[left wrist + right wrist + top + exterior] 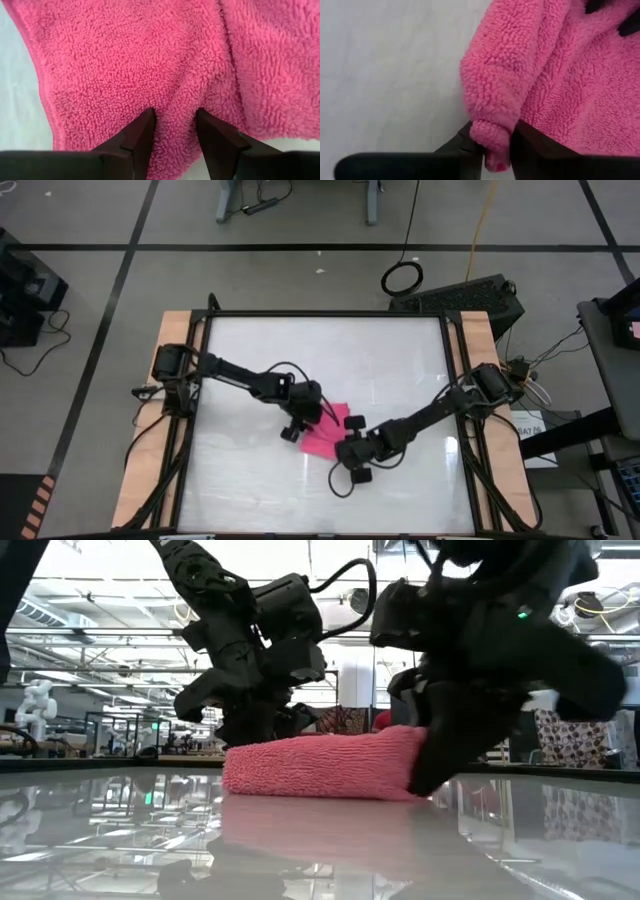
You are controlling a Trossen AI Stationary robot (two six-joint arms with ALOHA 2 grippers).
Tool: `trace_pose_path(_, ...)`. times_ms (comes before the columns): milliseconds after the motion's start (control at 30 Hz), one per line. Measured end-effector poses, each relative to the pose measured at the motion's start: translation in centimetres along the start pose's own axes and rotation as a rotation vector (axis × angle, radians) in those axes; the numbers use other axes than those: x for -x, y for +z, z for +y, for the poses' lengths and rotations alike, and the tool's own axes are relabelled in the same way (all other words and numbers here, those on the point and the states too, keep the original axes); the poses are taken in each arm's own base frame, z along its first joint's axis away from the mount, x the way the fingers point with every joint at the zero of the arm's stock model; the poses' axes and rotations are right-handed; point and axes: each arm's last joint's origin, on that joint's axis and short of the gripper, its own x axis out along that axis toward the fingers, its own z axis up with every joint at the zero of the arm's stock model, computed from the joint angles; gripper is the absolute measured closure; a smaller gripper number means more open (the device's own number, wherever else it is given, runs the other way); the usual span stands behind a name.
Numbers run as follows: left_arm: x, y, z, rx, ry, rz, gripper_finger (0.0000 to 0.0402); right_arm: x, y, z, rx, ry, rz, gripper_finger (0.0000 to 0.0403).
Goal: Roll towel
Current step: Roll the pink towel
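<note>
The pink towel (323, 435) lies just below the centre of the high frame on the glossy white worktop (250, 480), much of it hidden under both arms. In the low view it reads as a low folded mound (320, 765), its right end covered by the dark bulk of the right arm.

The left gripper (175, 130) presses down onto the pile with its fingers (142, 132) partly apart, a ridge of fabric bunched between them; whether it truly grips is hard to tell.

The right gripper (496, 145) has a rolled edge of the towel (492, 115) between its nearly closed fingers (467, 145), whose bases are cut off at the frame's bottom.
</note>
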Motion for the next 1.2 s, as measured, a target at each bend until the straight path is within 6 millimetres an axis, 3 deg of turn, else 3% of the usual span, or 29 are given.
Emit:
trace_pose_path(367, 2.4, -0.5, -0.1, -0.041, -0.039, 0.034, 0.0245, -0.2, 0.6, -1.0, -0.010, -0.006, -0.033, 0.0314)
trace_pose_path(733, 3.5, 0.1, -0.1, -0.038, 0.001, 0.004, 0.0158, -0.2, 0.7, -1.0, -0.009, -0.002, -0.046, 0.0314)
trace_pose_path(933, 4.6, 0.4, -0.1, -0.038, 0.115, 0.020, 0.0144, -0.2, 0.7, -0.9, -0.011, 0.000, -0.049, 0.0314)
trace_pose_path(1067, 6.9, 1.1, -1.3, -0.060, 0.173, 0.002, 0.0144, -0.2, 0.7, -0.9, -0.011, 0.001, -0.049, 0.0314)
trace_pose_path(1200, 9.2, 2.3, -3.9, -0.070, 0.169, -0.078, 0.0144, -0.2, 0.8, -1.0, -0.013, 0.000, -0.049, 0.0314)
